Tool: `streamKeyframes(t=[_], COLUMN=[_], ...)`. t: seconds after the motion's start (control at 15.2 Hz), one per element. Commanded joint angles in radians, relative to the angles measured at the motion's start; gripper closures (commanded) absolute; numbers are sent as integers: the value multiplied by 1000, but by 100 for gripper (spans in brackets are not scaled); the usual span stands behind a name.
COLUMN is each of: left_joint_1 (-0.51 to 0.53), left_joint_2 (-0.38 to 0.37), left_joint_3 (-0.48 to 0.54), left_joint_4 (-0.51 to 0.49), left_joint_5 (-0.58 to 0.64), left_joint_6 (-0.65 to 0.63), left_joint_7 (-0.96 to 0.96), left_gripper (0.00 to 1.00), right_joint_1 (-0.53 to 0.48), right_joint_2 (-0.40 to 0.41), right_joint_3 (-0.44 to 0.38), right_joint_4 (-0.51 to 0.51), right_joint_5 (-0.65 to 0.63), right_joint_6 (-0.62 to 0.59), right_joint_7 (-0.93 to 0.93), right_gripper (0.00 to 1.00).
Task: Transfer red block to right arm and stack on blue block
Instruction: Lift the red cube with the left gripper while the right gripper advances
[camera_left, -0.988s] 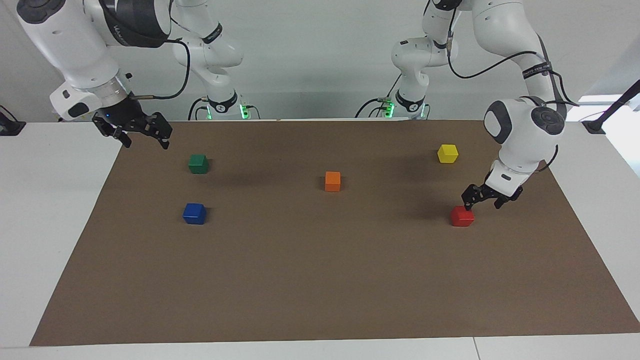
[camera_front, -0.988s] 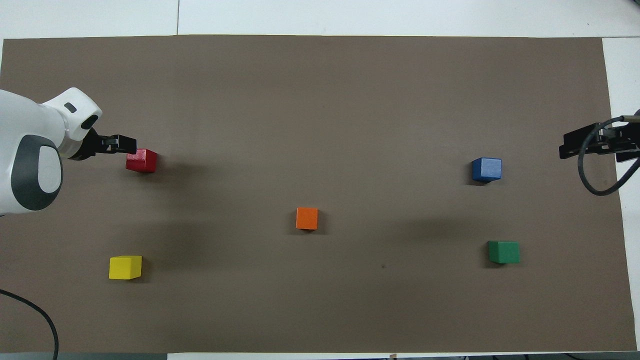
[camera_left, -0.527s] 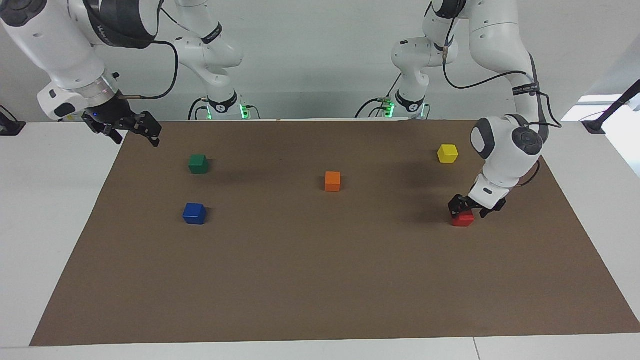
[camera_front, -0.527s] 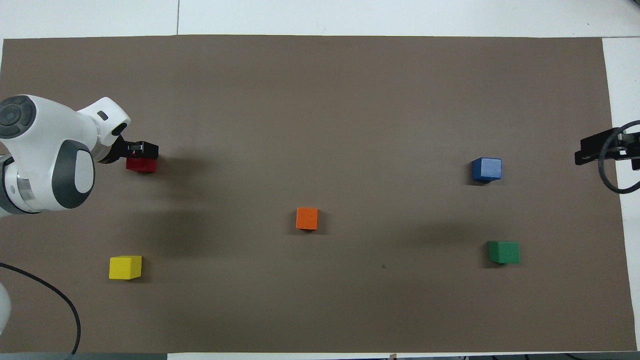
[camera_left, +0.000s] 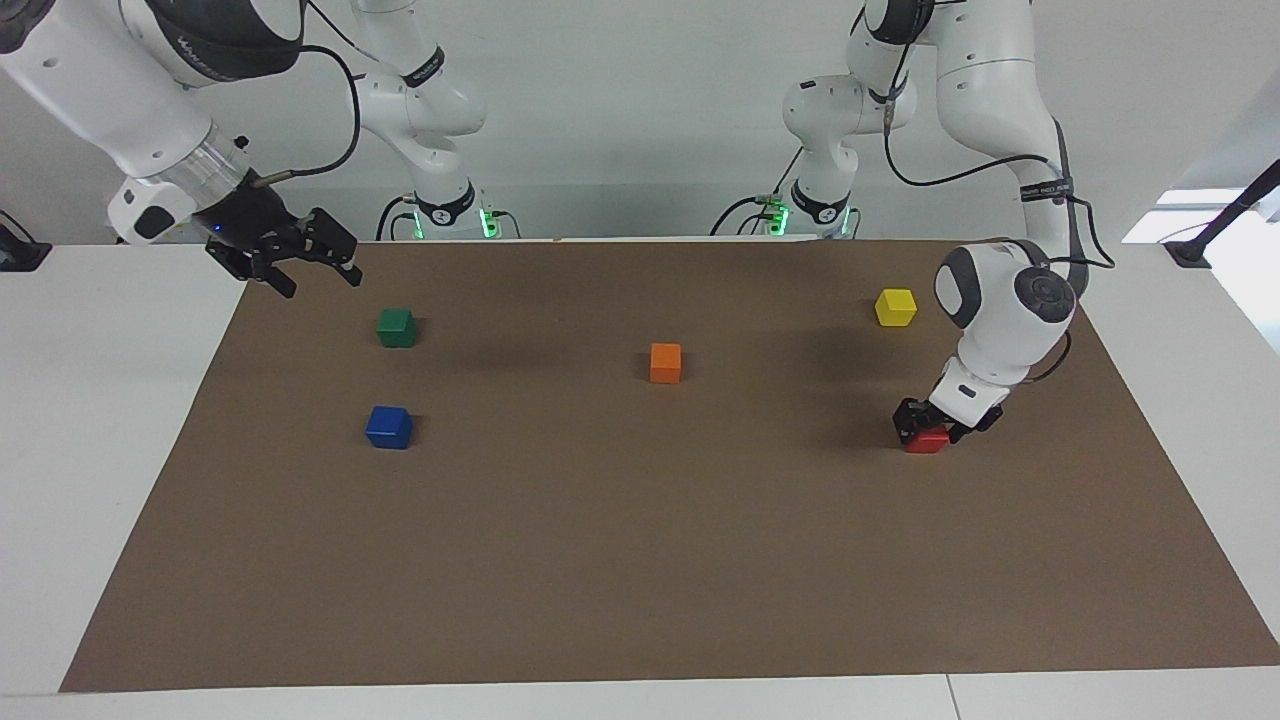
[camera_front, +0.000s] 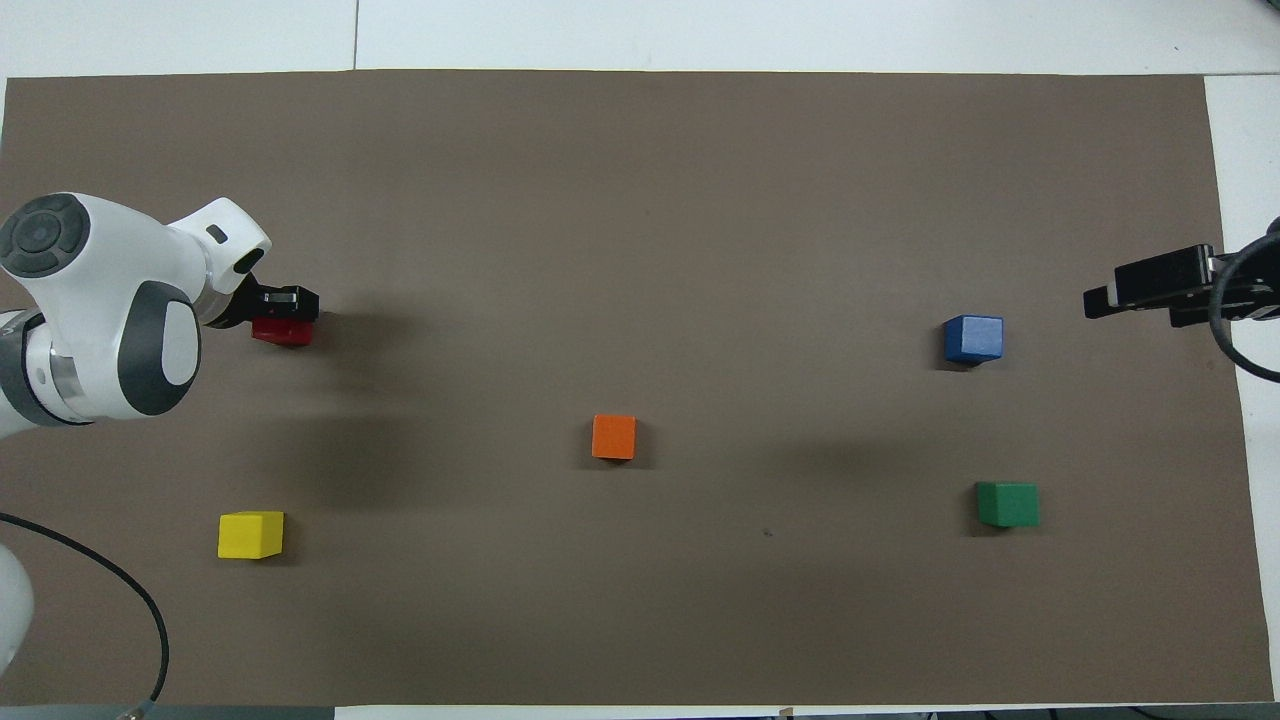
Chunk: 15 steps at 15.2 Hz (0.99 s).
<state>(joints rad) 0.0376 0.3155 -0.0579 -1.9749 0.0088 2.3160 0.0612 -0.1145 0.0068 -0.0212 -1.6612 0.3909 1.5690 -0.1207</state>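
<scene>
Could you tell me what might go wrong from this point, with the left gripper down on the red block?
1. The left gripper sits low around the red block, which rests on the brown mat; a shallow or off-centre grip could let it slip on lifting.
2. The right gripper hangs open at the right arm's end, so the handover needs a long carry.
3. The green block sits near the blue block, so stacking could knock it.

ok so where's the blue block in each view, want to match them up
Facing view: blue block on the mat's right-arm end, farther from the robots than the green block.
Overhead view: blue block above the green block.
Shared landmark: the orange block mid-mat.
</scene>
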Motion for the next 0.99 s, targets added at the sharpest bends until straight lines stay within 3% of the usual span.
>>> streamKeyframes(t=[0.0, 0.2, 0.53, 0.72, 0.92], left_joint_1=[-2, -12, -25, -45, -45], left_joint_2=[-7, -18, -122, -168, -193], left_joint_3=[7, 0, -5, -46, -123], left_joint_4=[20, 154, 289, 330, 330], left_joint_5=[7, -13, -188, -300, -468], left_joint_6=[-62, -292, -591, -705, -698], left_joint_7=[-23, -179, -376, -678, -1092], left_gripper=[100, 100, 100, 100, 100], right_joint_1=[-59, -82, -39, 30, 102], right_joint_2=[-15, -5, 45, 94, 179], right_joint_3=[4, 4, 9, 9, 9], right_joint_4=[-110, -265, -370, -429, -468], right_joint_5=[213, 516, 845, 1039, 1255], right_joint_6=[29, 28, 23, 19, -52], right_joint_7=[-124, -270, -385, -492, -614], right_gripper=[0, 0, 0, 0, 0])
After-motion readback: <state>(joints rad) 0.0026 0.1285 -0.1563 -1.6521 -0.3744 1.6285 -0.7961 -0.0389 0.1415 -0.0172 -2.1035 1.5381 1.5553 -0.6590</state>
